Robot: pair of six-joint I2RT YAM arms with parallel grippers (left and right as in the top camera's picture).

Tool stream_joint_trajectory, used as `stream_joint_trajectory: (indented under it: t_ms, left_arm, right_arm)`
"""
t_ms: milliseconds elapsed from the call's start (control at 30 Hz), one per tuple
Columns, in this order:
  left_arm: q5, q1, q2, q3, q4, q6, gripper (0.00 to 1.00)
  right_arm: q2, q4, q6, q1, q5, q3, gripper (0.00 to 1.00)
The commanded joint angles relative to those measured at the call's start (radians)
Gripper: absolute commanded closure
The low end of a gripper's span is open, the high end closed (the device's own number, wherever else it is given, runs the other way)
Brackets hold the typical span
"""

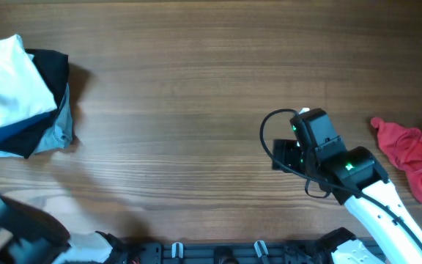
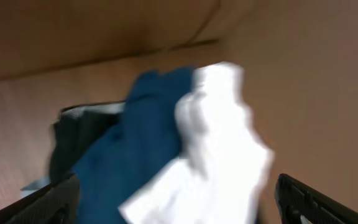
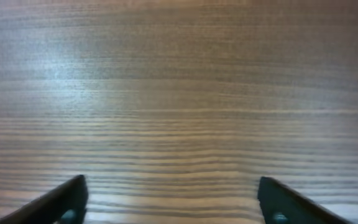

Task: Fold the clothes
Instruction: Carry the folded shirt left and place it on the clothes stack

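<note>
Fingers (image 3: 67,199) spread wide at the bottom corners of the right wrist view showed your right gripper (image 3: 173,202) parted and empty, with only bare wooden table (image 3: 179,74) beneath. Your left gripper (image 2: 179,205) was likewise parted and held nothing. It faced the pile of clothes (image 1: 20,95) at the table's far left, though that view was blurred. A white garment (image 2: 222,143) lay on top of a dark blue one (image 2: 135,137), with black cloth (image 2: 79,137) below. I judged that pile was stacked aside as finished work. A crumpled red garment (image 1: 416,158) lay unfolded at the right edge, near your right arm but apart from it. It probably needed fetching to the bare middle.
</note>
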Motion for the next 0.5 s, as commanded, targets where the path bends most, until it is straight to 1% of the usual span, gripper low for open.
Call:
stream_joint_trajectory:
  t_ms: [0, 33, 133, 167, 233, 300, 433, 467]
  left_arm:
    - [0.151, -0.076, -0.147, 0.037, -0.029, -0.018, 0.00]
    - [0.161, -0.103, -0.164, 0.037, -0.051, -0.017, 0.00]
    - [0.166, -0.235, -0.189, 0.037, -0.151, 0.037, 0.00]
    - [0.166, -0.302, -0.188, 0.037, -0.198, 0.076, 0.00]
    - [0.161, -0.392, -0.181, 0.037, -0.266, 0.119, 0.00]
    - [0.162, -0.504, -0.169, 0.037, -0.354, 0.129, 0.00]
    - [0.163, -0.670, -0.145, 0.037, -0.501, 0.163, 0.00]
    - [0.162, -0.715, -0.135, 0.037, -0.541, 0.185, 0.00]
  right_arm:
    - [-0.008, 0.066, 0.000, -0.003, -0.010, 0.013, 0.01]
    - [-0.008, 0.097, -0.001, -0.003, -0.015, 0.013, 0.01]
    - [-0.008, 0.187, 0.000, -0.003, -0.018, 0.013, 0.00]
    - [-0.008, 0.241, 0.000, -0.003, -0.018, 0.013, 0.00]
    - [-0.008, 0.319, -0.002, -0.003, -0.017, 0.013, 0.00]
    - [-0.005, 0.385, -0.016, -0.003, -0.018, 0.013, 0.01]
    - [0.031, 0.409, -0.040, -0.004, -0.036, 0.013, 0.01]
    - [0.054, 0.408, -0.073, -0.015, -0.041, 0.017, 0.01]
